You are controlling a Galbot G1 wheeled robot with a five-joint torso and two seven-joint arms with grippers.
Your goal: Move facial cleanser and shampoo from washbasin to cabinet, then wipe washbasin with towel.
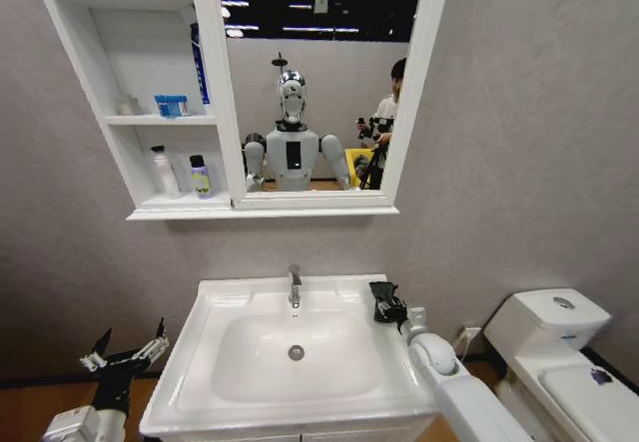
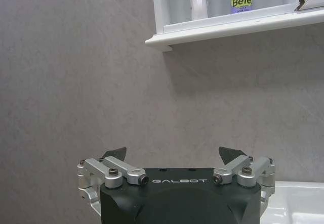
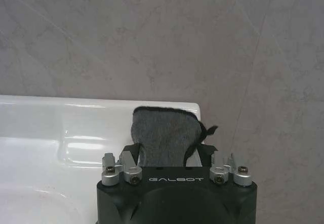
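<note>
- Head view: the small dark grey cloth towel (image 1: 386, 300) lies on the back right corner of the white rectangular ceramic washbasin (image 1: 225, 307), to the right of the chrome tap (image 1: 295, 286). The right gripper (image 1: 392, 309) sits at that corner directly over the cloth, so the right arm is clearly the nearer one. The left gripper (image 1: 128, 354) hangs off the basin's left edge, well apart from the towel, its jaws spread and empty. In the white wall cabinet (image 1: 135, 213), a white bottle (image 1: 165, 171) and a smaller dark-capped bottle with a lilac label (image 1: 201, 177) stand on the lowest shelf, so the bottle-moving part looks finished.
- Left wrist view: the left gripper (image 2: 173, 157) faces the grey wall with its jaws wide apart, nothing between them. The cabinet's underside is cut off at the frame edge.
- Right wrist view: the towel (image 3: 166, 135) lies straight ahead of the right gripper (image 3: 169, 158), running lengthwise away from it toward the wall, its near end between the jaws. The jaws flank the cloth, but they are opening, not pinching it; the gripper body hides the near end.
</note>
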